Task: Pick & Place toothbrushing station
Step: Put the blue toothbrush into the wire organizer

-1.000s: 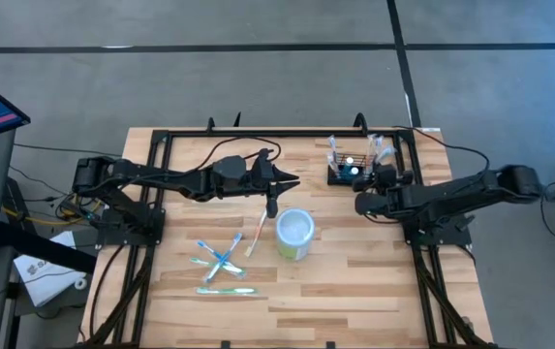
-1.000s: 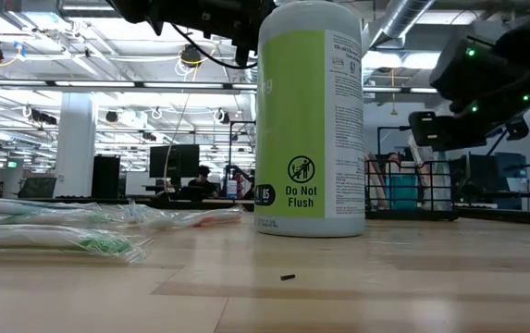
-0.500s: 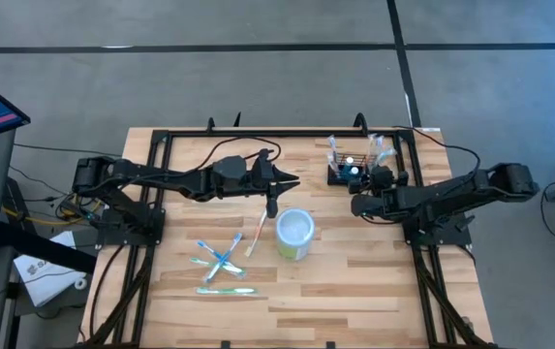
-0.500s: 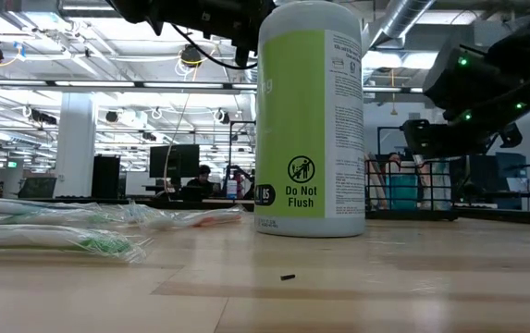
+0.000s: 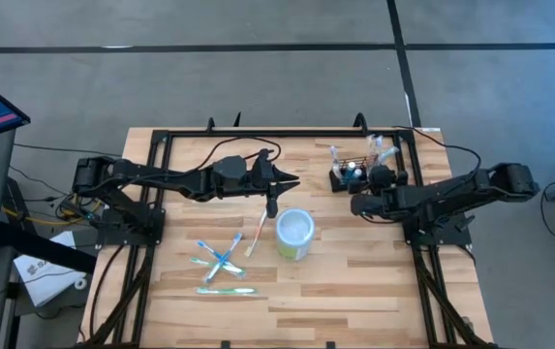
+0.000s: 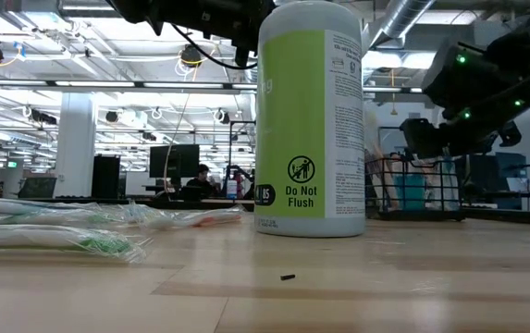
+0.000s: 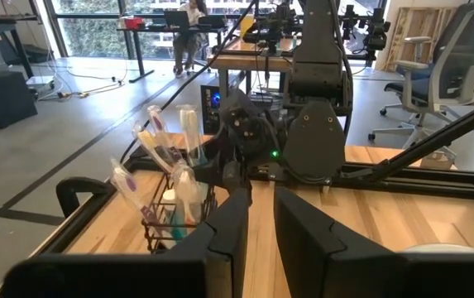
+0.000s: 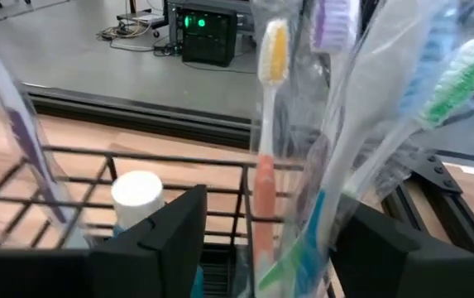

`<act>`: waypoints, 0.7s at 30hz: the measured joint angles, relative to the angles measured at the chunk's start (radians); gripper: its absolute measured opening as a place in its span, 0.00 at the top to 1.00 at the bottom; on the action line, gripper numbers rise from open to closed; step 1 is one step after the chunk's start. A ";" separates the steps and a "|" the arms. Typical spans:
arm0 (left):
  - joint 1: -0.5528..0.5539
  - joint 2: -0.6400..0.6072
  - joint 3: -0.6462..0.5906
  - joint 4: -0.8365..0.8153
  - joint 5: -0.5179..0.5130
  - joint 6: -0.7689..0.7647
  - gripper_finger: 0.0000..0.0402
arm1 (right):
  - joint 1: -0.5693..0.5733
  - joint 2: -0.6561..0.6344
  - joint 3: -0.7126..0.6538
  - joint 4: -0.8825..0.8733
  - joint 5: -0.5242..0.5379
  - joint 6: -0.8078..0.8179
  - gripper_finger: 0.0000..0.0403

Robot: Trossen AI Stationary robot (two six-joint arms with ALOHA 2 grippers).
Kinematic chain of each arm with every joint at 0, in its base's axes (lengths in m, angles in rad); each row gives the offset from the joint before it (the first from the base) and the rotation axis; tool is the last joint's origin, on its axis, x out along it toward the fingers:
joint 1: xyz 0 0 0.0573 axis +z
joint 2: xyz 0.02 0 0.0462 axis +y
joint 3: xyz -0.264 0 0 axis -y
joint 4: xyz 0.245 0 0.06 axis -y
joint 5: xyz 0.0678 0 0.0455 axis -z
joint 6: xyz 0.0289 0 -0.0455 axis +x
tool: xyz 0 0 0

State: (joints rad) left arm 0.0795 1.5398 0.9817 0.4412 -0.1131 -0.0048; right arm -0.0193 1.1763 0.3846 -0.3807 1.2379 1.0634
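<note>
The toothbrushing station, a small black wire basket (image 5: 341, 177) (image 6: 414, 190) (image 7: 174, 225), stands on its base at the table's far right and holds several wrapped toothbrushes (image 8: 263, 124) upright. My right gripper (image 8: 274, 222) (image 5: 359, 184) is open at the basket. Its fingers stand on either side of the basket's near wire wall (image 8: 179, 154) and the brushes. My left gripper (image 7: 261, 217) (image 5: 292, 182) hangs above mid-table, pointing at the basket. Its fingers are a narrow gap apart with nothing between them. My right gripper comes at the basket nearly level from the table's right side, with the brushes' wrapping (image 8: 348, 178) close by one finger (image 8: 385, 248). Whether a finger touches the wrapping or the wire, I cannot tell.
A white-and-pale-green round canister (image 5: 294, 235) (image 6: 309, 120) stands upright at mid-table, between the arms and nearer the front. Several loose wrapped toothbrushes (image 5: 224, 264) (image 6: 61, 231) lie on the wood left of it. A black frame (image 5: 161, 145) runs round the table.
My right gripper has opened at the basket without leaving its place. In the low view a pale wrapped brush now leans out at the basket's side nearest the canister, where none showed before. The left arm has kept still.
</note>
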 joint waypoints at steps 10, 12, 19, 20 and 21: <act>0.000 0.000 0.000 0.000 0.001 0.000 0.87 | 0.026 0.000 0.071 -0.012 -0.007 -0.117 0.53; 0.000 0.000 0.000 0.000 0.001 0.000 0.87 | 0.026 0.000 0.075 -0.036 -0.008 -0.125 0.55; 0.000 0.000 0.000 0.000 0.002 0.000 0.87 | 0.026 0.000 0.109 -0.195 -0.020 -0.021 0.58; 0.000 0.000 0.000 0.000 0.002 0.000 0.87 | 0.026 0.000 0.116 -0.225 -0.023 -0.004 0.58; 0.000 0.000 0.000 0.000 0.002 0.000 0.87 | 0.026 0.000 0.122 -0.254 -0.026 0.016 0.58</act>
State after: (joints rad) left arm 0.0795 1.5398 0.9817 0.4408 -0.1110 -0.0048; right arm 0.0071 1.1763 0.5066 -0.6349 1.2123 1.0796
